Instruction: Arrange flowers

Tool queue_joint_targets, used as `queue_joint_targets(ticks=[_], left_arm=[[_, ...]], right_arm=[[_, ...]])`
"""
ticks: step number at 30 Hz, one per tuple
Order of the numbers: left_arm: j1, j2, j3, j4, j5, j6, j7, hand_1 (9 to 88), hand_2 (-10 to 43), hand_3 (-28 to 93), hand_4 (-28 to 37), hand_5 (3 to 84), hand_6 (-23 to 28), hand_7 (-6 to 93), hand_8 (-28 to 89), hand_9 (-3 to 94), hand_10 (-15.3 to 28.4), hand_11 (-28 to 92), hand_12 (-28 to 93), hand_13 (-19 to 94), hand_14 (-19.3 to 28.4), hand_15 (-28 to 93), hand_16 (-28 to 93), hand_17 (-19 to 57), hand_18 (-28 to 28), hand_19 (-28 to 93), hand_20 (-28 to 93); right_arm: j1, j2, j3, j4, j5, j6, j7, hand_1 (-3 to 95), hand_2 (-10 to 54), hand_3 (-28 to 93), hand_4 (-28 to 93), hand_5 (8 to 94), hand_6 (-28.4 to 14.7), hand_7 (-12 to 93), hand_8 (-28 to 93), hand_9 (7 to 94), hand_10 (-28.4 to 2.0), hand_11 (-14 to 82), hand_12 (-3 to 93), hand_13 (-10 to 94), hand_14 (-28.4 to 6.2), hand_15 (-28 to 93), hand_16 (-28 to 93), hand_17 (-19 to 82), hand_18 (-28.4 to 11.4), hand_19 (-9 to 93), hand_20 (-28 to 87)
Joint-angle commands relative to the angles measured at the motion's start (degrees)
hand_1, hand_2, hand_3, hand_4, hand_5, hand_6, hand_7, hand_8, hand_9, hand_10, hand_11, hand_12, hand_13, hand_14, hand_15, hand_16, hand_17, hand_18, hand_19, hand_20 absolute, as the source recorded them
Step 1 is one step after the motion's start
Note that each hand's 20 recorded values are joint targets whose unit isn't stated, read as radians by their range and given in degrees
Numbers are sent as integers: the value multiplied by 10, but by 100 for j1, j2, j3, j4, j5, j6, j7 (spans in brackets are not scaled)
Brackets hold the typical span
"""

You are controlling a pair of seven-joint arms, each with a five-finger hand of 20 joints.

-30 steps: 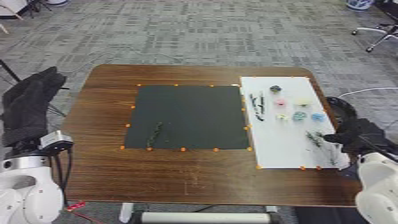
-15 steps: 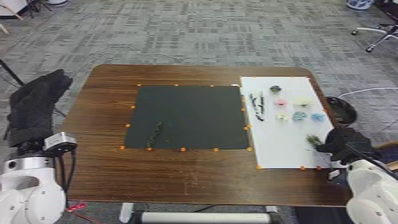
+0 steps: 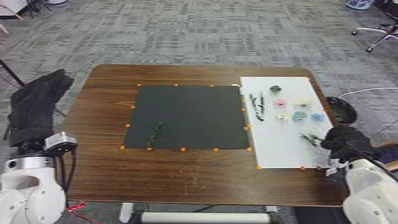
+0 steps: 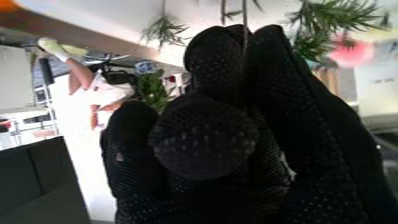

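My right hand [image 3: 346,142] is over the white sheet's right edge, with green sprigs [image 3: 311,138] beside its fingers. In the right wrist view the hand [image 4: 204,135] has its thumb bent against the fingers, and a thin stem runs in between them; leafy greenery [image 4: 333,20] and a pink flower [image 4: 351,52] lie beyond. On the white sheet [image 3: 280,150] are dark stems [image 3: 258,107], a dark flower [image 3: 275,89], a pink flower [image 3: 281,102], pale yellow ones and blue ones [image 3: 317,117]. One green sprig [image 3: 155,135] lies on the black mat [image 3: 191,112]. My left hand [image 3: 37,102], fingers bent, is left of the table.
Orange markers edge the black mat and the white sheet on the brown table [image 3: 187,180]. A round black object [image 3: 341,110] stands beyond the table's right edge, and an office chair [image 3: 384,32] is farther back.
My right hand has come slightly down, beside the lower sprigs. The greenery beside its fingers has shifted. My left hand has moved slightly right.
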Motion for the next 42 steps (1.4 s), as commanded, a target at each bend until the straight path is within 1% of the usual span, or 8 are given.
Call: queue_joint_targets(ticks=[1, 7, 12, 15, 20, 30, 36, 42], left_arm=[[50, 206, -276, 55, -38, 3, -69, 314, 8, 677, -216, 552, -14, 173, -94, 490, 140, 220, 113, 361, 173, 227, 10, 21, 152, 197, 204], [39, 300, -510, 283, -23, 15, -125, 287, 17, 683, -229, 551, -14, 173, -95, 492, 141, 220, 113, 362, 173, 224, 10, 23, 150, 179, 193], [26, 283, -574, 600, -155, 275, -188, 254, 38, 692, -267, 551, -12, 171, -94, 494, 142, 216, 110, 365, 170, 209, 6, 35, 137, 135, 172], [0, 258, -504, 734, -350, 375, -272, 238, 61, 691, -277, 553, -11, 169, -94, 495, 143, 213, 108, 365, 168, 199, 6, 39, 131, 121, 167], [-96, 252, -337, 890, -404, 461, -378, 203, 137, 684, -282, 559, -14, 162, -96, 500, 144, 208, 103, 366, 165, 186, 8, 41, 124, 107, 163], [-57, 221, -276, 804, -331, 233, -430, 191, 149, 690, -283, 560, -13, 156, -93, 504, 146, 203, 103, 364, 165, 181, 11, 40, 122, 107, 164], [-75, 245, -194, 720, -340, 225, -459, 190, 142, 692, -283, 558, -12, 155, -92, 502, 145, 201, 105, 363, 164, 181, 13, 39, 122, 107, 164], [-153, 281, -82, 723, -305, 146, -502, 196, 125, 693, -283, 553, -11, 153, -90, 500, 145, 200, 105, 360, 165, 181, 13, 37, 123, 107, 164]], right_arm=[[797, 478, 103, -565, 280, -78, -130, 571, -31, 539, -107, 703, -29, 323, 241, 869, -112, 386, 310, 937, -12, 562, 295, 662, -114, 932, 433], [2108, 572, -663, -789, 1177, -128, -240, 558, -39, 565, -105, 711, -33, 337, 218, 871, -110, 382, 304, 937, -13, 563, 295, 662, -114, 932, 440], [3643, 309, -2198, -536, 1958, -183, -385, 557, -45, 573, -107, 715, -36, 336, 211, 877, -112, 366, 292, 937, -14, 562, 298, 661, -115, 932, 451], [4387, 3, -3088, -322, 2343, -297, -462, 561, -48, 572, -108, 719, -39, 333, 208, 885, -118, 341, 282, 937, -14, 561, 299, 661, -114, 932, 455], [5281, -593, -4258, 155, 2764, -428, -428, 561, -50, 573, -105, 726, -42, 325, 201, 894, -126, 302, 266, 937, -15, 557, 302, 660, -113, 932, 459], [5661, -1515, -5298, 972, 2998, -456, -78, 563, -55, 572, -108, 741, -46, 303, 181, 912, -129, 210, 204, 937, -19, 554, 297, 661, -115, 932, 459], [5614, -1880, -5712, 1311, 2975, -373, 137, 565, -58, 569, -112, 751, -46, 288, 167, 917, -127, 178, 175, 937, -23, 544, 282, 663, -115, 932, 451], [5648, -2137, -5982, 1687, 2534, 87, 201, 568, -57, 565, -116, 761, -45, 262, 163, 905, -126, 156, 158, 937, -24, 543, 272, 663, -115, 932, 446]])
